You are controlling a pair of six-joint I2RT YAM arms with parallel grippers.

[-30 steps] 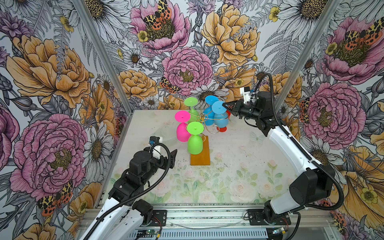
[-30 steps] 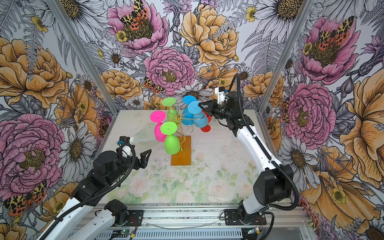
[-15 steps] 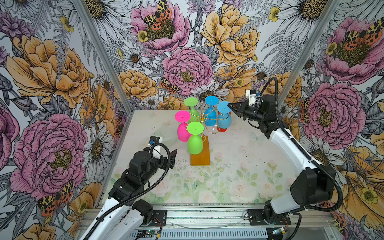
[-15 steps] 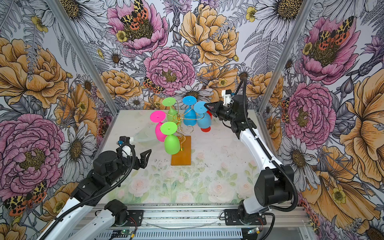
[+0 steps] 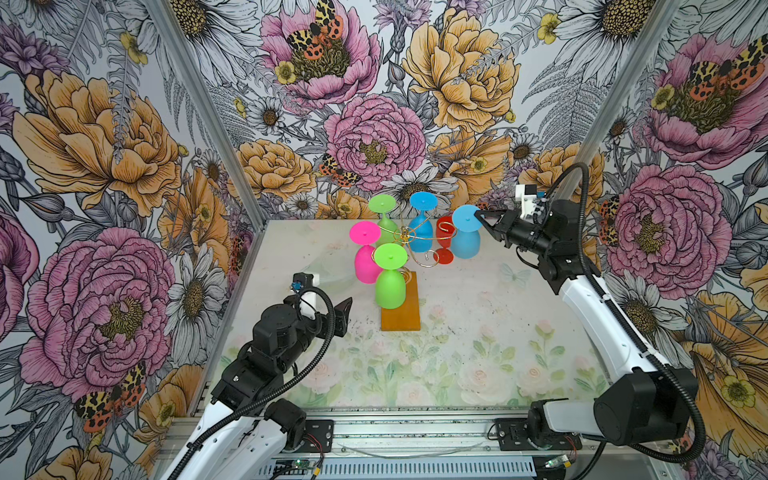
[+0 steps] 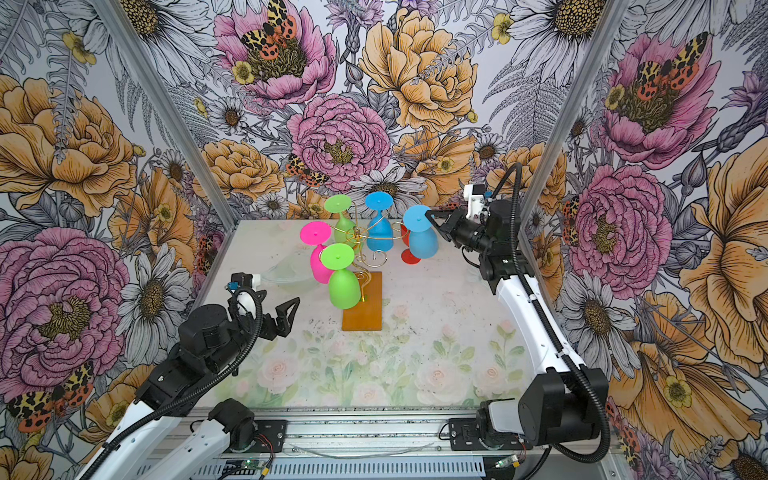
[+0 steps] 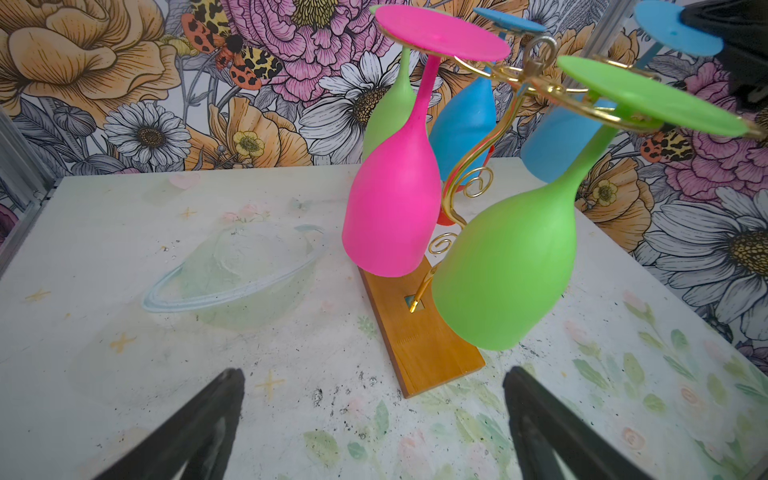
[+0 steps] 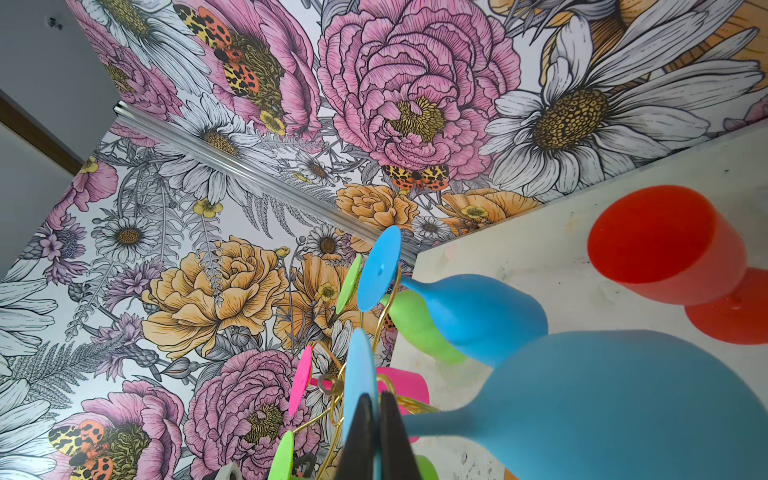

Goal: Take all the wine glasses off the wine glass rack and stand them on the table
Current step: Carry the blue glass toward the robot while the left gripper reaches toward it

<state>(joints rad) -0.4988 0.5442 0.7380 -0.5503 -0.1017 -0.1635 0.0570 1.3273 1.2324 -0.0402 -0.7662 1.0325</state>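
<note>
The wine glass rack (image 5: 409,243) is a gold wire tree on an amber base (image 5: 401,309), at the table's middle back in both top views, base (image 6: 362,309). A blue wine glass (image 5: 465,246) hangs upside down just right of the rack's curled right arm. My right gripper (image 5: 480,216) is shut on the edge of its foot; in the right wrist view the fingers (image 8: 361,432) pinch the foot disc, and the bowl (image 8: 623,407) fills the corner. My left gripper (image 6: 276,303) is open over bare table, front left of the base (image 7: 428,349).
Pink (image 5: 365,266), front green (image 5: 390,286), back green (image 5: 384,222) and a second blue glass (image 5: 420,237) hang upside down on the rack. A red glass (image 5: 444,245) stands upright on the table behind the held one. Flowered walls close in at the back and sides.
My right gripper has drawn back to the right with the blue glass, away from the rack's middle to just past its right arm. The left arm has not moved.
</note>
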